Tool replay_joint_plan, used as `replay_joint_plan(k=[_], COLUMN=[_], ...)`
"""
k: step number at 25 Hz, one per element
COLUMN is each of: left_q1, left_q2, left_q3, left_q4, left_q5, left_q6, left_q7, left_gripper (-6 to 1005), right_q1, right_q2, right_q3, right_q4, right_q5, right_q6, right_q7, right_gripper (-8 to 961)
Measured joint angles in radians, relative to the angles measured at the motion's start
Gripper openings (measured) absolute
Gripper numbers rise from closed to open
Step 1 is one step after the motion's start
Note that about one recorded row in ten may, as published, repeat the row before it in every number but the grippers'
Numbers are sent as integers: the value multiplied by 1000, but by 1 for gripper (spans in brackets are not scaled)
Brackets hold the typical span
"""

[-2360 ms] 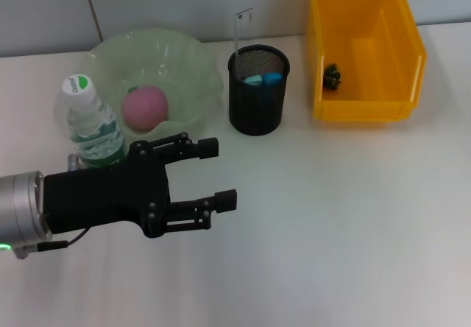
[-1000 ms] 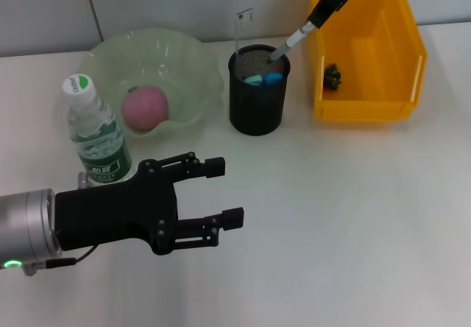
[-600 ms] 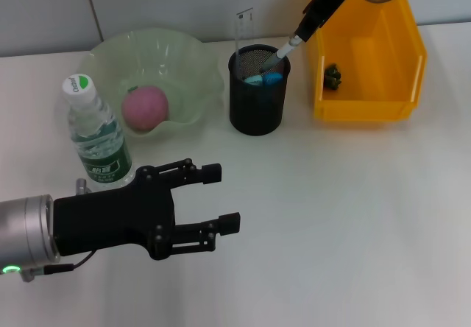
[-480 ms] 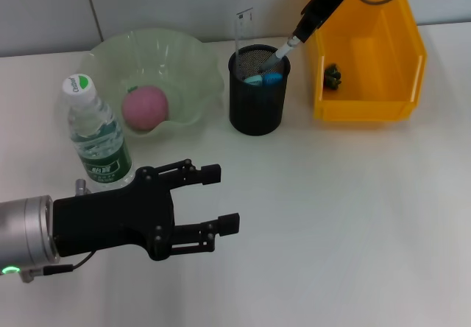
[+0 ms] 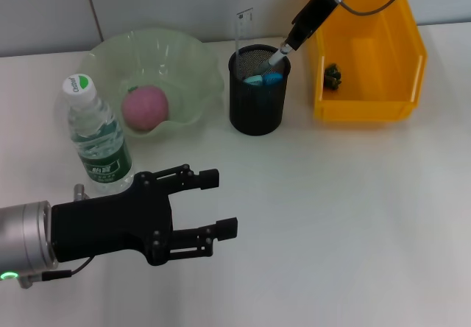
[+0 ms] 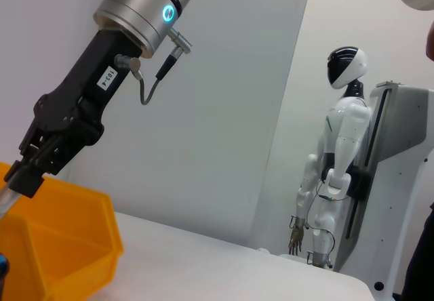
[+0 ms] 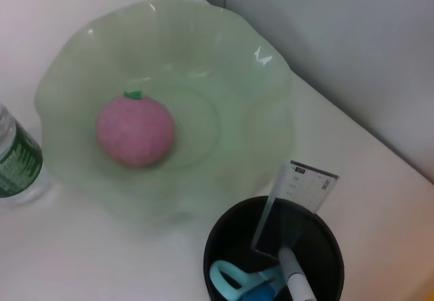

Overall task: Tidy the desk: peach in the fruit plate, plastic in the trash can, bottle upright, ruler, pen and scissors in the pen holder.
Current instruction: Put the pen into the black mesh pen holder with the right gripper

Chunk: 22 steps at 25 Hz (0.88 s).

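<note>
Left fingers: the left gripper [image 5: 213, 203] hangs over the near left part of the desk [image 5: 346, 216], its black fingers [image 5: 208, 177] spread apart with nothing between them.
Right fingers: the right gripper [image 5: 300, 30] comes in from the far edge, closed on the pen [image 5: 275, 58]; the pen's lower end is inside the pen holder [image 5: 257, 100].
Pen holder: black mesh cup near the far edge, between the fruit plate [image 5: 193, 54] and the trash can [image 5: 366, 47]; it holds a clear ruler [image 5: 242, 31] standing upright and blue-handled scissors [image 5: 263, 79].
Peach: the pink peach [image 5: 145, 107] lies in the pale green fruit plate at the far left.
Bottle: the water bottle [image 5: 95, 133] stands upright just beside the plate's near left rim, green label and white cap.
Trash can: yellow bin at the far right, with a small dark piece of plastic [image 5: 333, 76] on its floor.
Writing: green print on the bottle cap and marks on the ruler's top, too small to read; a tag on the right arm reads "103-4" in the left wrist view.
Cut off: the pen's tip is hidden in the holder; the trash can's far end runs out of view.
</note>
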Motion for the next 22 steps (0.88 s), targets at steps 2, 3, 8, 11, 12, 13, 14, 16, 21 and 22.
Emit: replay_joint_plan(k=[2,3,8,11,12,13,14,16,21,22], left_q1=[3,4,7,9,9,10,10,10,9,9], left_q2=[-1,-1,-3,-3,-3,-3,-3,-3,-1,0], left_q3=[0,0,0,0,0,-1,-1,-1,-2,-3], left_q4=[0,0,0,0,0,0,0,0,0,0], left_q5=[0,0,0,0,0,0,0,0,0,0], left_q6=[1,1,3,3,3,2,2,2,3,3], left_q7=[0,0,0,0,0,-3,-7,-7,-11,-11], left_gripper=[788,788,787,787,787,787,787,787,788,788], right_q1=[-1,-2,-6,-9,-11,-15,-20,-37,-116,-116], right_q2=[3,4,8,15,18,22,26,38,86,86], right_q3=[-1,-1,-1,-1,-2,-4,-7,-12,-10,-10], right_q4=[0,0,-4,-9,-13,-21,-33,-77,-254,-254], right_q5=[0,-1,-2,-2,-2,-2,-2,-2,11,11], right_q6=[0,0,1,1,1,1,0,-5,-44,-44], right_q7=[0,1,7,9,9,10,12,15,5,5], right_gripper=[142,142,143,143,186,228,271,356,560,590])
